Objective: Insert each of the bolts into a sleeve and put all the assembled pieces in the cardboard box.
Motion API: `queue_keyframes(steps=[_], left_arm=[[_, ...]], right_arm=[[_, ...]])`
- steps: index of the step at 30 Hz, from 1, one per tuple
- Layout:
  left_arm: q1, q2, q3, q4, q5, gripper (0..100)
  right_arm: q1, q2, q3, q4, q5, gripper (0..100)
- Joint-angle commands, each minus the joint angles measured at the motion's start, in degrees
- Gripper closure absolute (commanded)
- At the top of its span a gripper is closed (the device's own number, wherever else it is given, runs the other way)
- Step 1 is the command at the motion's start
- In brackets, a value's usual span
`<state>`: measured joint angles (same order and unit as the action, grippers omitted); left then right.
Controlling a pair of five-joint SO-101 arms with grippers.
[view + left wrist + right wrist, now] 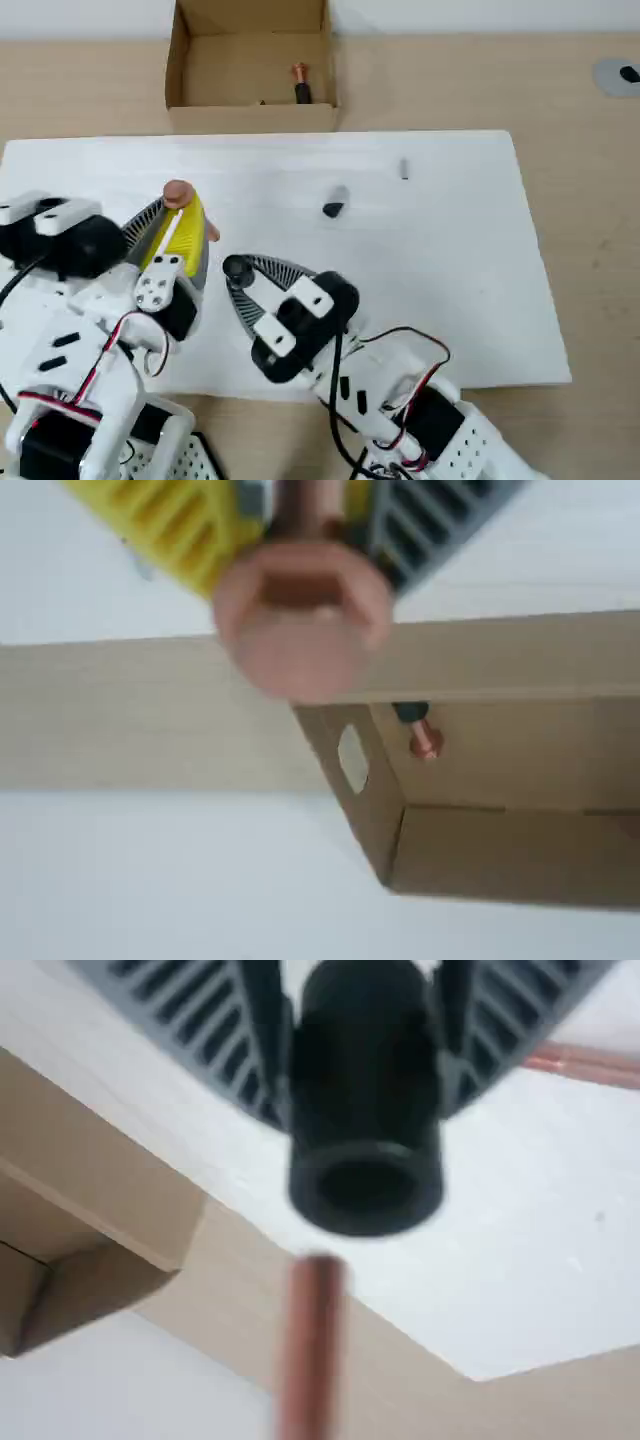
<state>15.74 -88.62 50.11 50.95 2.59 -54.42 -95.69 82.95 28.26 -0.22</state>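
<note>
At the board's left, left gripper (178, 207): clamps a bolt (300, 620) between a yellow finger (160, 520) and a grey one; hangs over the white board (440, 280).
Bolt: copper-coloured, with a wide round head and a darker recess in its face, blurred up close; head toward the box, shank's end sticking out past the fingers.
Right gripper (238, 278): sits near the board's front middle, just beside the left gripper; closes its grey ribbed jaws around a sleeve (365, 1110).
Sleeve: black, short and cylindrical, with a thicker rim at the open bore; bore facing out from the jaws.
Copper rod (310, 1350): shows blurred just past the sleeve's mouth in the right wrist view; touching or apart, cannot tell.
Hole: dark, grey-rimmed, shows in the board's middle, well apart from both grippers.
Box (250, 118): brown cardboard, open on top; stands on the table (580, 200) just beside the board's far edge.
Assembled piece (300, 85): lies inside the box by a side wall; copper head protruding from a black sleeve.
</note>
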Motion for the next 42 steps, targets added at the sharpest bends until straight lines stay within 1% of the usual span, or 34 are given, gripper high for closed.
queue_keyframes(steps=[1,4,8,13,19,33,36,42], left_arm=[[3.43,-0.48,2.02,-2.90,-0.26,99],[5.80,-0.57,3.34,-3.25,-0.26,99],[5.98,-0.57,3.43,-2.90,-0.44,99],[5.80,-0.57,3.25,-2.73,-0.62,99],[3.25,-0.57,1.32,-2.64,-0.44,99],[3.52,-0.57,-7.38,4.75,-0.26,99],[3.52,-0.57,-8.00,6.15,-0.18,99],[3.60,-0.57,-7.47,6.42,-0.09,99]], right_arm=[[-2.68,-0.66,-0.04,-1.41,0.35,98.8],[-3.21,-0.66,-0.04,-1.41,0.35,98.8],[-2.95,-0.66,-0.04,-1.41,0.35,98.8],[-2.95,-0.66,-0.04,-1.41,0.35,98.8],[-2.86,-0.66,0.04,-1.41,0.35,98.8],[-2.86,-0.66,1.54,-1.58,0.35,98.8],[-2.86,-0.66,1.54,-1.67,0.35,98.8],[-2.86,-0.75,1.45,-1.67,0.35,98.8]])
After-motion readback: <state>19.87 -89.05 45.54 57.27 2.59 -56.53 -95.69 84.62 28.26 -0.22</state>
